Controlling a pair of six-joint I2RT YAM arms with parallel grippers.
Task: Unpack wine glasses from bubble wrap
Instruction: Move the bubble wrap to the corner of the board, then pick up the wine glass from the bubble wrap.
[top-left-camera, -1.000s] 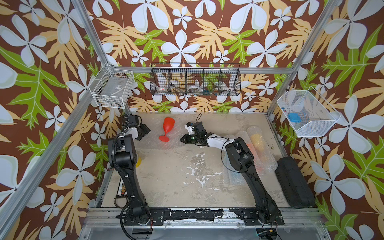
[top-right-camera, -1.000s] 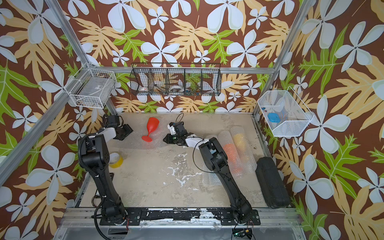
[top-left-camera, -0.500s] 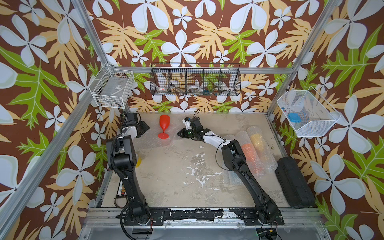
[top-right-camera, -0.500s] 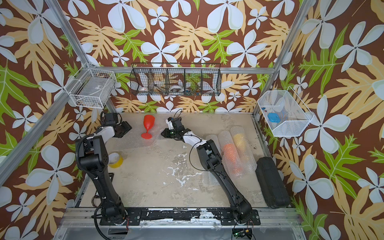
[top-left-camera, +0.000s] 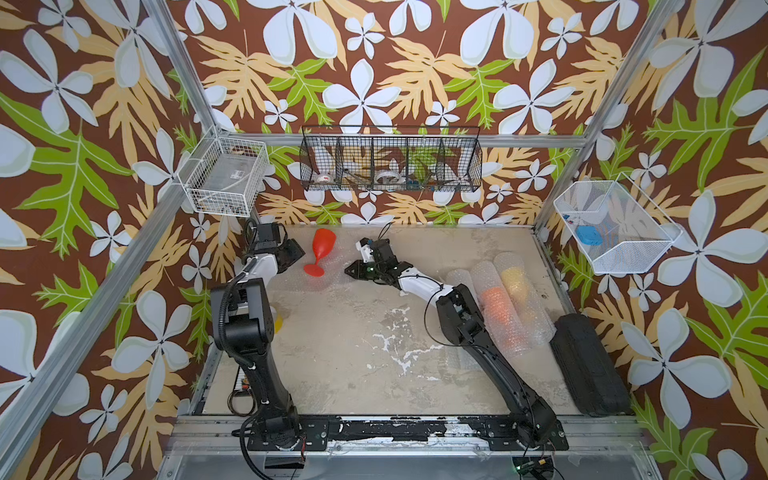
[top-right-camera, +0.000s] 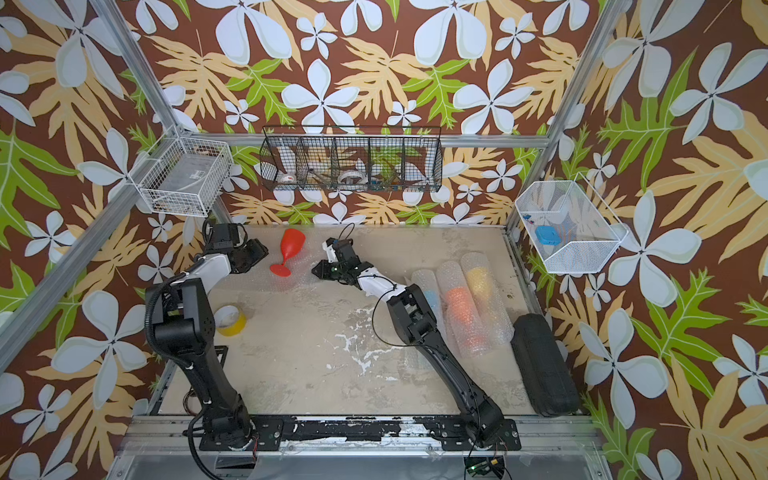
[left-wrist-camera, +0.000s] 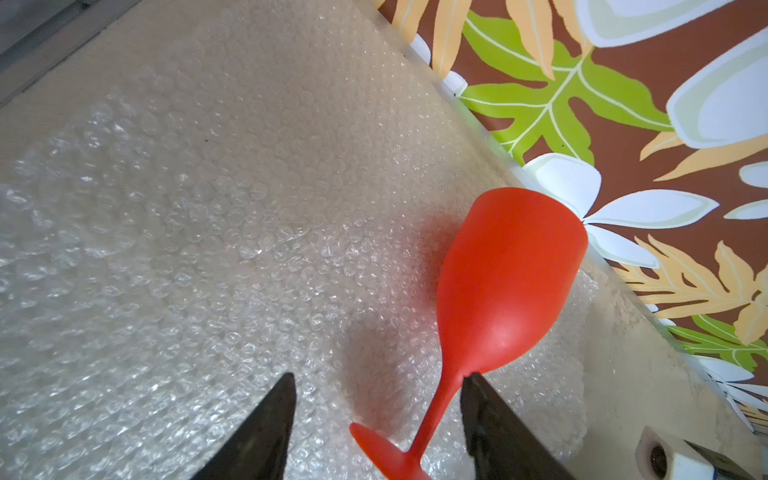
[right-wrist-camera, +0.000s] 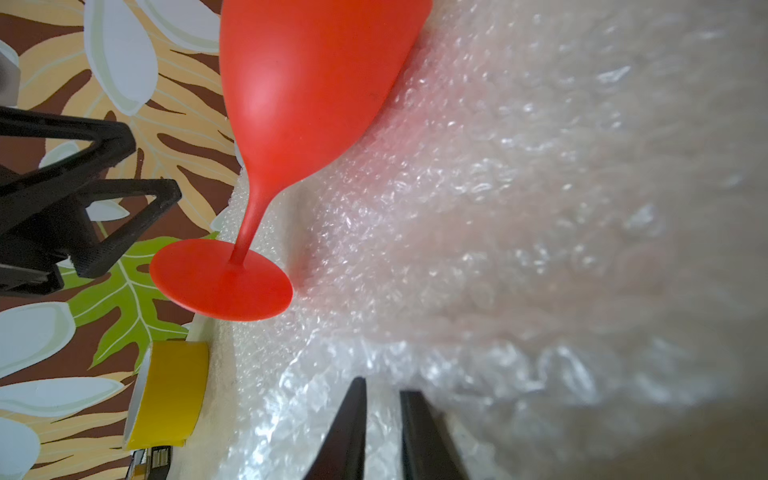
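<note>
A red wine glass (top-left-camera: 321, 251) (top-right-camera: 287, 253) lies tilted on a flat sheet of bubble wrap (top-left-camera: 328, 279) (left-wrist-camera: 208, 228) (right-wrist-camera: 498, 208) near the back wall. My left gripper (top-left-camera: 297, 257) (left-wrist-camera: 380, 376) is open just left of the glass's foot, and the stem (left-wrist-camera: 436, 407) shows between its fingers without touching them. My right gripper (top-left-camera: 351, 272) (right-wrist-camera: 382, 386) is shut on the sheet's edge right of the glass, and the wrap bulges up beside it. Three rolled wrap tubes lie at the right, holding an orange glass (top-left-camera: 496, 305), a yellow glass (top-left-camera: 515, 278) and a light blue glass (top-right-camera: 430, 297).
A yellowish tape roll (top-right-camera: 230, 320) (right-wrist-camera: 166, 399) sits by the left arm's elbow. A black case (top-left-camera: 590, 365) lies along the right edge. Wire baskets hang on the left wall (top-left-camera: 226, 176), back wall (top-left-camera: 390, 160) and right wall (top-left-camera: 615, 226).
My right gripper has moved left along the sheet toward the red glass. The glass shifted slightly left and changed its lean. The left gripper has risen a little.
</note>
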